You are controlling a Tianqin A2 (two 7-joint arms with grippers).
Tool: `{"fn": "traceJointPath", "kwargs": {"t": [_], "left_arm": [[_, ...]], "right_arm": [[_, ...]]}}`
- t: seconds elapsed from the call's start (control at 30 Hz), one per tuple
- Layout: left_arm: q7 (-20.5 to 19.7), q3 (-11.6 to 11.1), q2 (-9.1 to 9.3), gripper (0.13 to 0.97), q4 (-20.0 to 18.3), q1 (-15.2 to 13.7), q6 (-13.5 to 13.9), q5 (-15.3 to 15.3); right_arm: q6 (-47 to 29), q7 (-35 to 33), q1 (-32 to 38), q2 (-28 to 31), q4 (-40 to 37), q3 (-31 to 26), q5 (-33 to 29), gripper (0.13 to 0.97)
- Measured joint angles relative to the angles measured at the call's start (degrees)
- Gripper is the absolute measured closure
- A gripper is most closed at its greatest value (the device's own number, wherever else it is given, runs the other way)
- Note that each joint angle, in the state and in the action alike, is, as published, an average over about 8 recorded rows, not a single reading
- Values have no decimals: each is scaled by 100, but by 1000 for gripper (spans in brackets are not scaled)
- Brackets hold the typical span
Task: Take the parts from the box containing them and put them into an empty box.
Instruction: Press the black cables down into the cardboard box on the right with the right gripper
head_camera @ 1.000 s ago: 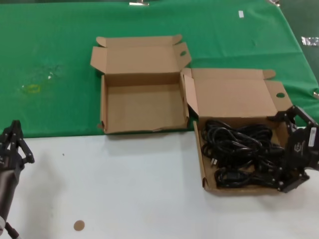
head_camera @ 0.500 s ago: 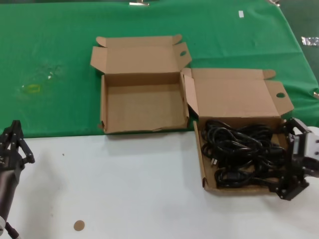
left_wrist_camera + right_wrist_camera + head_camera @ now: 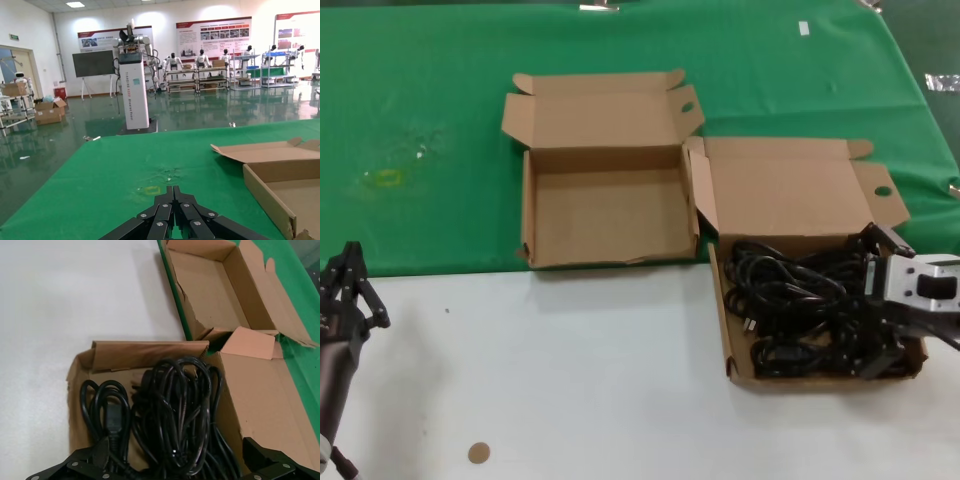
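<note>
While your right claw (image 3: 882, 305) is hanging spread over the right end of the box of cords (image 3: 745, 375) near the counter's (image 3: 600, 380) right edge, the black cords (image 3: 800, 310) are lying tangled inside it. The empty box (image 3: 605, 215) is sitting just beside it on the green cloth (image 3: 420, 120). Your left claw (image 3: 348, 290), pressed together, is waiting at the left edge.

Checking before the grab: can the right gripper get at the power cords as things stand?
Probably yes: the right gripper hangs open over the power cords in the box, whose lid is folded back, leaving them uncovered.
</note>
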Motion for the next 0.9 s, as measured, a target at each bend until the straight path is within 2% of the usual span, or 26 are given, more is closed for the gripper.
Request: {"fn": "traceJointPath", "kwargs": {"t": [0.23, 0.53, 0.8, 0.9], "left_arm": [[0, 0, 0, 945, 0, 0, 0, 0], [-1, 0, 0, 945, 0, 0, 0, 0], [-4, 0, 0, 945, 0, 0, 0, 2], [-4, 0, 0, 945, 0, 0, 0, 2]], "right_arm": [[-334, -224, -120, -500, -249, 452, -502, 153], [-645, -496, -217, -975, -454, 895, -868, 248], [-845, -670, -330, -1185, -524, 1201, -1014, 415], [-914, -710, -369, -1228, -526, 1295, -1045, 415]]}}
